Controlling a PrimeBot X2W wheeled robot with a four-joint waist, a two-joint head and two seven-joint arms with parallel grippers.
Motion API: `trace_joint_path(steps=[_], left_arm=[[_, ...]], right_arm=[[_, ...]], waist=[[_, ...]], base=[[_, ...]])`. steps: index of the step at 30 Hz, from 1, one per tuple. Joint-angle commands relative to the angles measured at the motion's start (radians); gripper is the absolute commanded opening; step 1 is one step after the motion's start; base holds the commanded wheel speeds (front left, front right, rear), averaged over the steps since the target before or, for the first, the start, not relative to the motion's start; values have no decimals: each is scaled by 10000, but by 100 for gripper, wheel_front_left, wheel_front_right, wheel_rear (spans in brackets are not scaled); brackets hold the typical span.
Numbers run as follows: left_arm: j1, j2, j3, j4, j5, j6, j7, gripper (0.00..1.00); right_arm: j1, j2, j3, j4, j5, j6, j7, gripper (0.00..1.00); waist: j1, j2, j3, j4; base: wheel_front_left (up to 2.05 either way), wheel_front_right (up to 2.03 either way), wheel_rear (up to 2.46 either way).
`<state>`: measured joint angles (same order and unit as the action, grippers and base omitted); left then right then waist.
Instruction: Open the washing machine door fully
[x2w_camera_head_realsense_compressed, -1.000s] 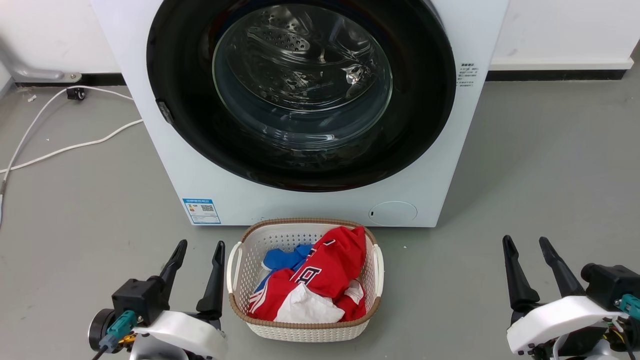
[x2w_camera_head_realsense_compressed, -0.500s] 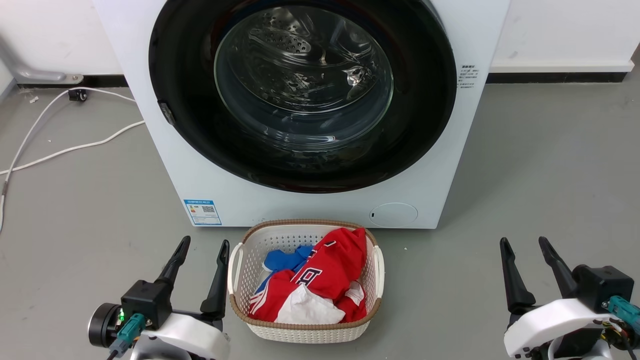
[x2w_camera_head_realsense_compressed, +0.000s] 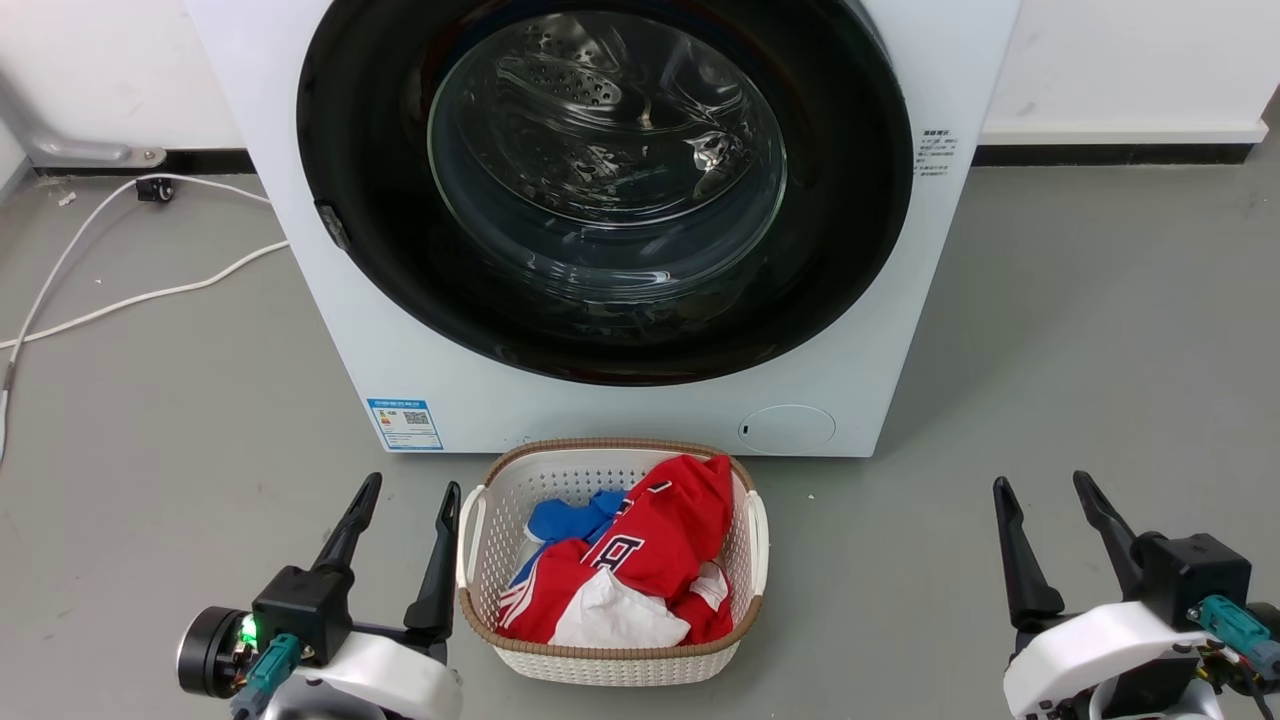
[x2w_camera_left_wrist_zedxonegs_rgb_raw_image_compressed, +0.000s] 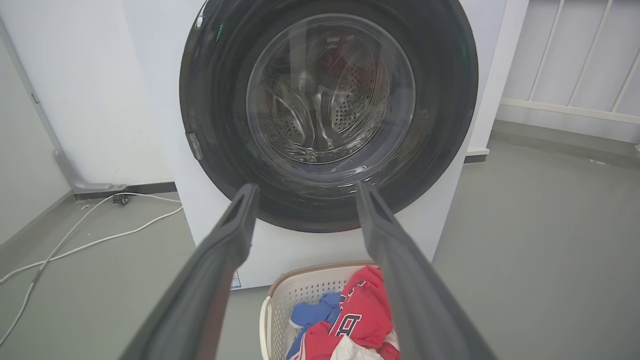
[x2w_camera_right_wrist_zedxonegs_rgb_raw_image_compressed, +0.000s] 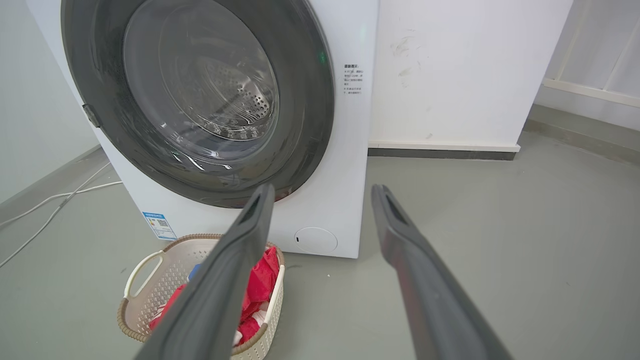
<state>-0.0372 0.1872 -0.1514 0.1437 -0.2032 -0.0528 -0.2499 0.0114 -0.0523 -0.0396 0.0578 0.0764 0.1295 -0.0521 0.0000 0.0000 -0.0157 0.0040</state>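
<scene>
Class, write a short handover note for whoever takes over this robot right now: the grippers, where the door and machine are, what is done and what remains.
Left gripper: open, empty, low, just left of the laundry basket.
Right gripper: open, empty, low at the far right.
Washing machine door: shut against the washing machine, straight ahead behind the basket; neither gripper touches it.
Done: nothing yet.
Left: reach the door and swing it fully open, minding the basket in front.
</scene>
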Motion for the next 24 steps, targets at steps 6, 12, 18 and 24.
trace_joint_path(steps=[6, 12, 18, 24], left_arm=[[-16, -4, -17, 102, 286, 28, -173, 100], [-27, -16, -4, 210, 72, 48, -97, 100], [-44, -19, 1, 258, -66, 69, -17, 100], [-66, 4, -24, 267, -120, 138, 29, 100]], right_arm=[[87, 32, 1, -39, -383, 11, -101, 100], [84, 32, -23, 26, -192, 11, -128, 100], [95, 32, -14, 63, 34, 11, -110, 37], [80, 31, -21, 1, 587, 11, -147, 0]], waist=[[0, 0, -9, -4], [0, 0, 5, -9], [0, 0, 22, -25], [0, 0, 21, -42]], base=[[0, 0, 0], [0, 0, 0], [0, 0, 0], [0, 0, 0]])
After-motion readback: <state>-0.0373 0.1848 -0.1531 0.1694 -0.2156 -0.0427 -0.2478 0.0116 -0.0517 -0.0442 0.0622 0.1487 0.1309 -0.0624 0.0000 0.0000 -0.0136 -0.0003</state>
